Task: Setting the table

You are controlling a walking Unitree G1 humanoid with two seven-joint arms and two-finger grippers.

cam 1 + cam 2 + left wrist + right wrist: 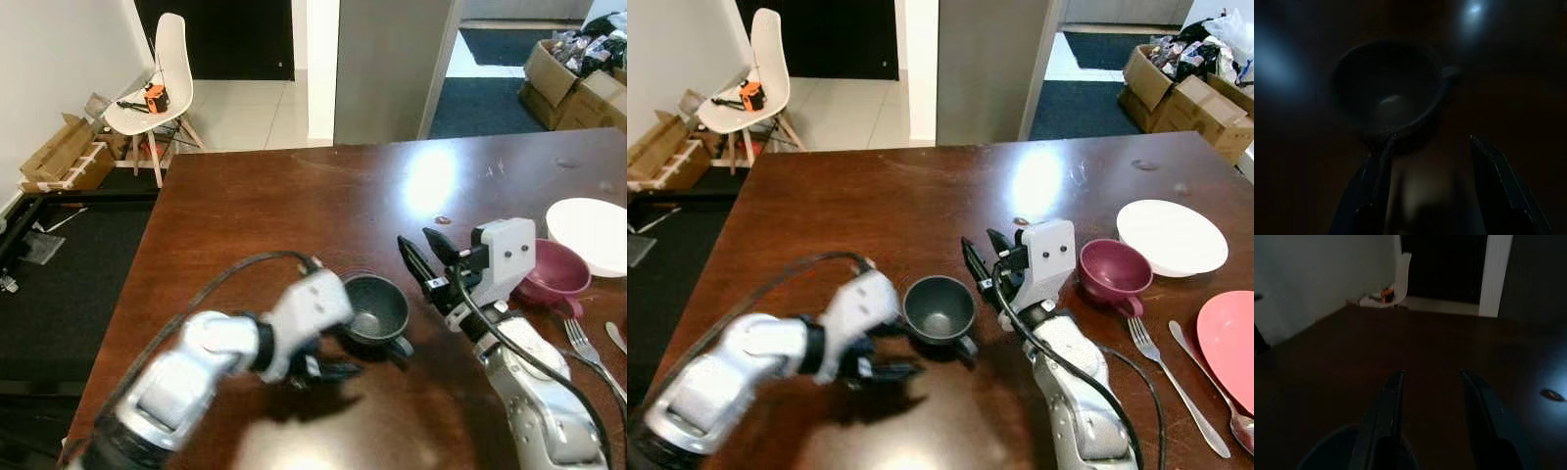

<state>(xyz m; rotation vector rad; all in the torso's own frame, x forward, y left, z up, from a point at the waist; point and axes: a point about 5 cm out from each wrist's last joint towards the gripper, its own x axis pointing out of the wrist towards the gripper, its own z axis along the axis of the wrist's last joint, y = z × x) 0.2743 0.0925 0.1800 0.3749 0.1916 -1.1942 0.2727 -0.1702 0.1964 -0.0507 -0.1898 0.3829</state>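
dark cup [939,309] stands upright on the brown desk [872,206], handle pointing toward the robot's side and slightly to its right. all positions below are given relative to this cup.

left gripper [884,370]: low over the desk, just beside the cup on the robot's left and slightly nearer the robot. its fingers [1376,171] are spread apart with nothing between them. in the left wrist view one finger lies close against the cup's outer wall; actual contact cannot be confirmed in the dim light.

right gripper [982,260]: raised just beside the cup on the robot's right. its fingers [1388,401] are parted, grip nothing, and point away from the robot across the desk.

further to the right of the cup, in order:
- maroon cup [1114,269], upright, just beyond the right gripper's white housing.
- white plate [1172,237], just behind the maroon cup.
- fork [1176,382] and spoon [1215,392], lying side by side, nearer the robot than the maroon cup.
- pink plate [1229,333], at the desk's right edge, beside the spoon.

well beyond the cup, past the desk's far left corner, a white chair [749,88] stands on the floor with an orange object on its seat.
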